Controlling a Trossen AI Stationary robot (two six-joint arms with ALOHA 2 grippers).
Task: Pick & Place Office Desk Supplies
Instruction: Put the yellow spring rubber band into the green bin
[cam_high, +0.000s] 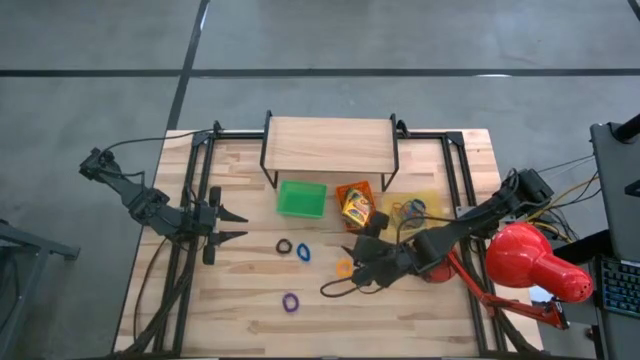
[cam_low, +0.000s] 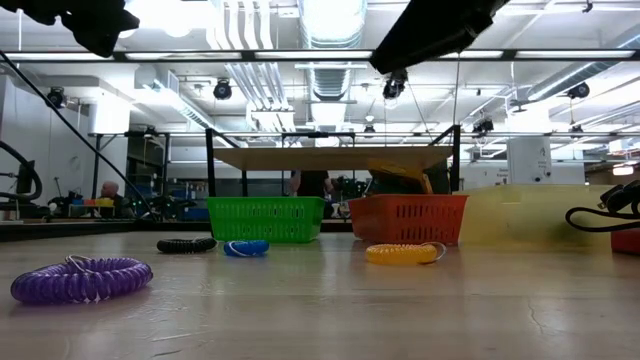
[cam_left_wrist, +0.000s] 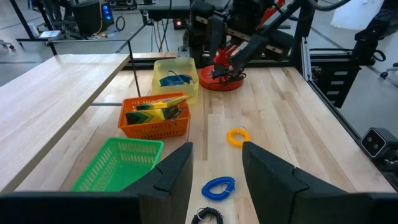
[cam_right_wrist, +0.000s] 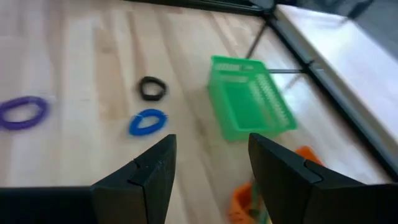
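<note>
The boxes stand bunched in the orange tray; being light, stiff cardboard, they should take a firm pinch across the flat faces, though printed card may slide. The bands are coiled loops, soft, springy and near weightless, so a jaw should close across one side of the ring, low against the table. A tangle of them lies in the yellow tray; loose on the wood lie the purple band, the blue, the black, and the orange just beside the right gripper, whose jaws stand wide and empty. The left gripper waits at the table's left, jaws apart, holding nothing.
</note>
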